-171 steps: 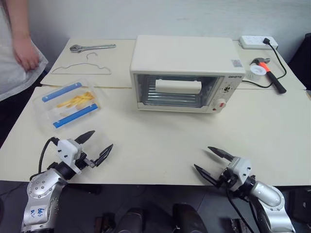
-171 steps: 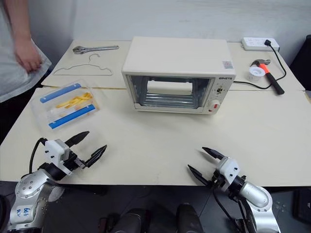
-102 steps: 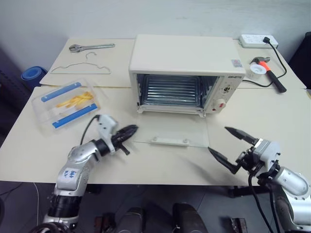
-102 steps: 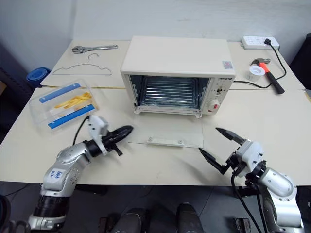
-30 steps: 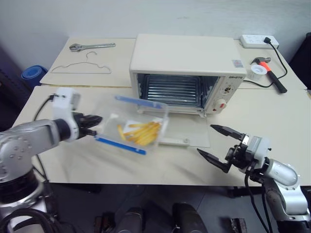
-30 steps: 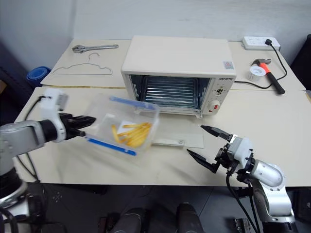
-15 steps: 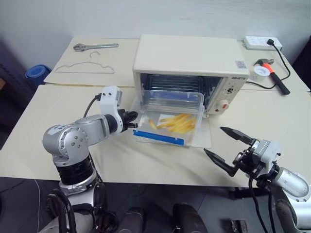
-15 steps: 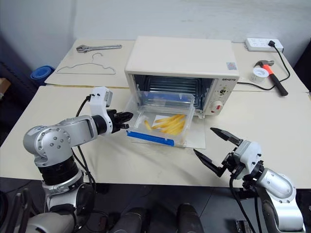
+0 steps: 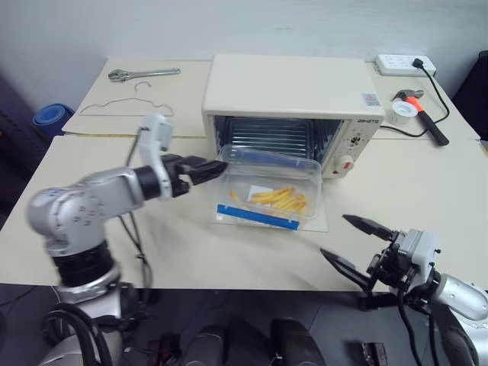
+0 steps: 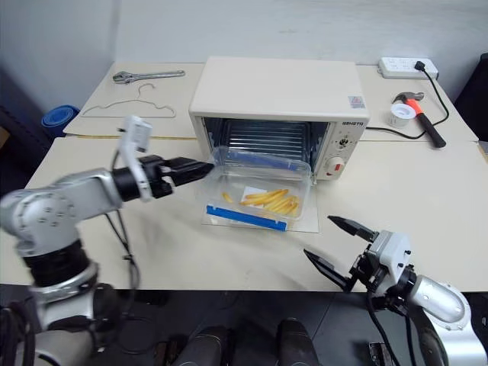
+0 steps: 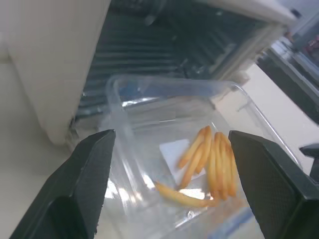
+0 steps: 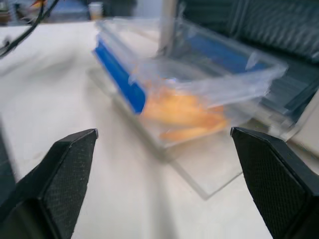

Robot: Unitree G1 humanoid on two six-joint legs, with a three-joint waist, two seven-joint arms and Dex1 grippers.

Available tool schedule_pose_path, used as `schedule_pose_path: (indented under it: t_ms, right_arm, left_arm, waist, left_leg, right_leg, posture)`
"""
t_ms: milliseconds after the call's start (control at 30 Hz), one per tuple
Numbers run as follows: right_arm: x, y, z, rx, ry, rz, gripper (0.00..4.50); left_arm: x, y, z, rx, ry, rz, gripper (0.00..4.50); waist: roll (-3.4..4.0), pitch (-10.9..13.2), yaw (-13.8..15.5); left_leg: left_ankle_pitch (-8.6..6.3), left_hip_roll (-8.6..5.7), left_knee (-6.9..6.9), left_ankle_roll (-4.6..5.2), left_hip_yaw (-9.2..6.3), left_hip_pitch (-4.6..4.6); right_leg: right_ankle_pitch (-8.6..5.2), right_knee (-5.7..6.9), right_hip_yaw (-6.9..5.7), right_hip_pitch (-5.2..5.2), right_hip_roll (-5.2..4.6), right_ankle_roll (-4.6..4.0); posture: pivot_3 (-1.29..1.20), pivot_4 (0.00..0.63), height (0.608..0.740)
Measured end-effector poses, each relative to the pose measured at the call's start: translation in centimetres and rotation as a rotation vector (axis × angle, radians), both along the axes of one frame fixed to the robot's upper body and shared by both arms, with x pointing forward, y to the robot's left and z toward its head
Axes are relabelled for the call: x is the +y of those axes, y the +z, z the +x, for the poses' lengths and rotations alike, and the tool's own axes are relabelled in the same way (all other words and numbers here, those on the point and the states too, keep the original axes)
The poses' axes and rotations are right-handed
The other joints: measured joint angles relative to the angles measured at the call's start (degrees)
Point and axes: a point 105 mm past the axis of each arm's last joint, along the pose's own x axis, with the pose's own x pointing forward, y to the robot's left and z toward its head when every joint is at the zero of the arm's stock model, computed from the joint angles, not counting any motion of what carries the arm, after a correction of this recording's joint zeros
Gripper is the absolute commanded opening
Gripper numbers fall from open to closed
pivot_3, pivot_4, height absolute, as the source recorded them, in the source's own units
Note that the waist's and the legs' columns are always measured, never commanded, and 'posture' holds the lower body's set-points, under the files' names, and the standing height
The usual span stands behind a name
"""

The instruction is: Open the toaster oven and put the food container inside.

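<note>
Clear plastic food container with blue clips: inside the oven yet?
Partly in: the clear plastic food container lies on the dropped glass door, its far end at the cream toaster oven's mouth.

Left arm stretched across toward the oven (image 9: pixel 293 107), wrist about level, left gripper (image 9: pixel 207 169) at the oven's left front corner, black fingers (image 11: pixel 82 184) partly open and holding nothing. Right arm low and well in front of the oven, near the table's front edge, right gripper (image 9: pixel 352 241) pointing back toward the oven, fingers (image 12: pixel 55 174) parted wide, empty.
</note>
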Motion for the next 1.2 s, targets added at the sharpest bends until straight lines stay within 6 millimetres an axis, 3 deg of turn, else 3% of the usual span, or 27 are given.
schedule_pose_path:
  t_ms: [100,200,333,367,433,567,700,900,1033,1200]
  right_arm:
    - [0.8,-2.0,-1.2,0.125,0.072,-0.059,2.58]
    - [2.1,-3.7,-1.9,0.2,0.138,-0.092,1.57]
    - [2.9,-3.8,-0.1,0.161,0.147,-0.139,0.13]
    - [3.0,-3.6,0.6,0.139,0.134,-0.144,0.0]
    - [3.2,-3.4,2.0,0.112,0.112,-0.149,0.0]
    - [3.2,-2.5,5.8,0.069,0.036,-0.122,0.0]
    - [4.0,-2.2,8.4,0.043,0.035,-0.125,0.0]
    - [4.1,0.1,13.8,-0.053,-0.173,-0.083,0.0]
    - [4.6,2.0,14.4,-0.105,-0.193,-0.057,0.0]
    - [4.8,1.6,13.7,-0.069,-0.181,-0.057,0.0]
  left_arm:
    - [1.8,-1.8,-1.4,-0.035,-0.114,0.114,2.67]
    - [2.8,-5.8,-2.4,-0.009,-0.219,0.212,1.74]
    - [0.9,-8.7,-3.3,-0.022,-0.343,0.205,0.44]
    - [0.2,-9.0,-3.3,-0.035,-0.358,0.195,0.13]
    - [-1.3,-9.8,-3.2,-0.051,-0.376,0.186,0.03]
    - [-3.7,-10.2,-0.8,-0.078,-0.279,0.126,0.03]
    - [-5.3,-9.3,1.7,-0.122,-0.185,0.048,0.03]
    - [-6.4,-7.7,6.0,-0.186,0.035,-0.046,0.03]
    - [-7.3,-7.2,5.8,-0.216,0.004,-0.049,0.03]
    - [-6.1,-8.8,5.1,-0.175,0.003,-0.016,0.03]
  waist:
    - [0.02,0.0,-0.1]
    - [0.05,0.0,0.0]
    - [0.02,0.0,1.0]
    - [0.02,0.0,1.2]
    - [0.02,0.0,1.2]
    - [-0.01,0.0,1.1]
    - [-0.07,0.0,0.3]
    - [-0.06,0.0,-0.5]
    - [-0.05,0.0,-0.5]
    - [-0.04,0.0,-0.5]
  left_leg:
    - [0.0,0.01,-0.08,0.01,0.0,0.15]
    - [-0.01,0.01,-0.11,0.04,0.01,0.23]
    - [-0.03,-0.01,-0.05,0.11,-0.03,0.21]
    - [-0.03,-0.02,-0.05,0.11,-0.04,0.2]
    - [-0.04,-0.03,-0.05,0.12,-0.03,0.17]
    - [-0.03,-0.03,-0.01,0.12,0.08,0.11]
    - [0.02,-0.02,0.18,0.1,0.17,0.12]
    - [0.16,-0.06,0.14,0.01,0.2,0.14]
    - [0.11,-0.02,-0.08,0.01,0.12,0.06]
    - [0.06,-0.11,0.15,0.1,0.12,-0.35]
  right_leg:
    - [-0.01,-0.21,0.01,0.19,-0.04,-0.02]
    - [-0.02,-0.35,0.07,0.34,-0.08,-0.05]
    - [-0.02,-0.42,0.44,0.41,-0.13,-0.03]
    - [-0.01,-0.42,0.43,0.4,-0.14,-0.03]
    - [-0.01,-0.38,0.45,0.34,-0.13,-0.01]
    - [0.01,-0.24,0.19,0.17,-0.05,0.02]
    - [0.03,-0.05,0.08,0.17,-0.04,0.04]
    - [0.04,0.25,0.1,0.0,-0.06,0.06]
    - [0.04,0.17,-0.02,-0.11,-0.07,0.05]
    - [0.05,0.08,-0.06,-0.34,-0.1,0.07]
  posture:
    - [0.0,0.15,0.74]
    - [0.0,0.15,0.74]
    - [0.0,0.15,0.74]
    - [0.0,0.15,0.74]
    - [0.0,0.15,0.74]
    - [0.0,0.15,0.74]
    - [0.0,0.15,0.74]
    - [0.0,0.15,0.74]
    - [0.0,0.15,0.74]
    - [0.0,0.15,0.74]
